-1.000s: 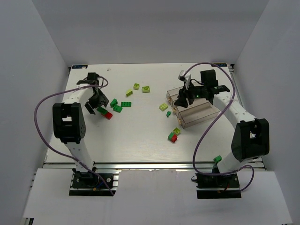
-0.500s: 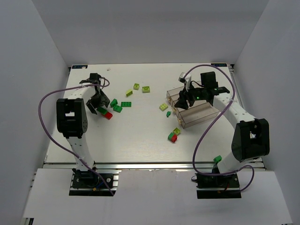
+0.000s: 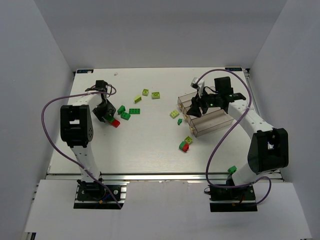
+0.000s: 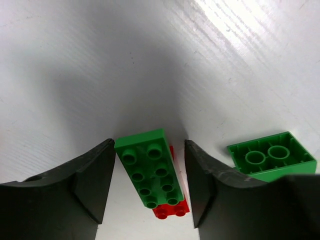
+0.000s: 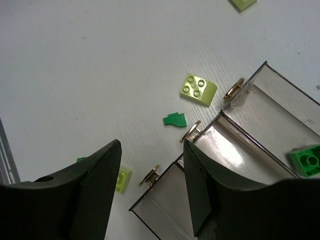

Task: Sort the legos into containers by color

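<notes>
My left gripper (image 3: 106, 115) is open and low over the table, a finger on each side of a dark green lego (image 4: 150, 170) that lies across a red lego (image 4: 172, 210). This pair also shows in the top view (image 3: 109, 118). An upturned green lego (image 4: 272, 156) lies just right of the fingers. My right gripper (image 3: 196, 107) is open and empty above the left end of the containers (image 3: 210, 127). In the right wrist view one bin (image 5: 250, 150) holds a green lego (image 5: 306, 160).
Green legos (image 3: 134, 111) and lime legos (image 3: 156, 95) lie mid-table. A lime lego (image 5: 198, 90) and a small green piece (image 5: 175, 120) lie left of the bins. A green, lime and red cluster (image 3: 185, 145) sits in front. A green lego (image 3: 232, 170) lies by the right arm's base.
My left gripper has moved in and down so that its fingers straddle the green and red legos. The right gripper has barely moved.
</notes>
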Controlling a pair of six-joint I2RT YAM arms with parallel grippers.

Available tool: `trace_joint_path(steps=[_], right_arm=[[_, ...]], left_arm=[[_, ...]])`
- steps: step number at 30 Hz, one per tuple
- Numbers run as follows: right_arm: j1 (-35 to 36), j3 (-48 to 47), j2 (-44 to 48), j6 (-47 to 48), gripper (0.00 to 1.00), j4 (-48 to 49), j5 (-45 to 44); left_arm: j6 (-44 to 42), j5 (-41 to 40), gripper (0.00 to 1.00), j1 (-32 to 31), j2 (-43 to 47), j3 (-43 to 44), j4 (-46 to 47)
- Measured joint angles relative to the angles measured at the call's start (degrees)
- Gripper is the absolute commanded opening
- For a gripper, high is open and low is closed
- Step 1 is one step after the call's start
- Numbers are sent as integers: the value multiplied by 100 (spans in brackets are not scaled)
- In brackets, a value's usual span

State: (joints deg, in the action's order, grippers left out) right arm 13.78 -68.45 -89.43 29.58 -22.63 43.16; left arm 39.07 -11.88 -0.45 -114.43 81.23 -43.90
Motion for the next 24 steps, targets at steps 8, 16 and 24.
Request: trace_joint_path(steps=[8, 16, 24], right_arm=[[0, 20, 15, 0, 58, -28, -2], [13, 74, 22, -7, 58, -127, -15], [389, 74, -9, -693, 59, -275, 278]], left_arm=[[33, -146, 31, 0, 7, 0, 103], [35, 11, 0, 2, 444, -238, 232], [70, 1274, 0, -177, 2192, -1025, 855]])
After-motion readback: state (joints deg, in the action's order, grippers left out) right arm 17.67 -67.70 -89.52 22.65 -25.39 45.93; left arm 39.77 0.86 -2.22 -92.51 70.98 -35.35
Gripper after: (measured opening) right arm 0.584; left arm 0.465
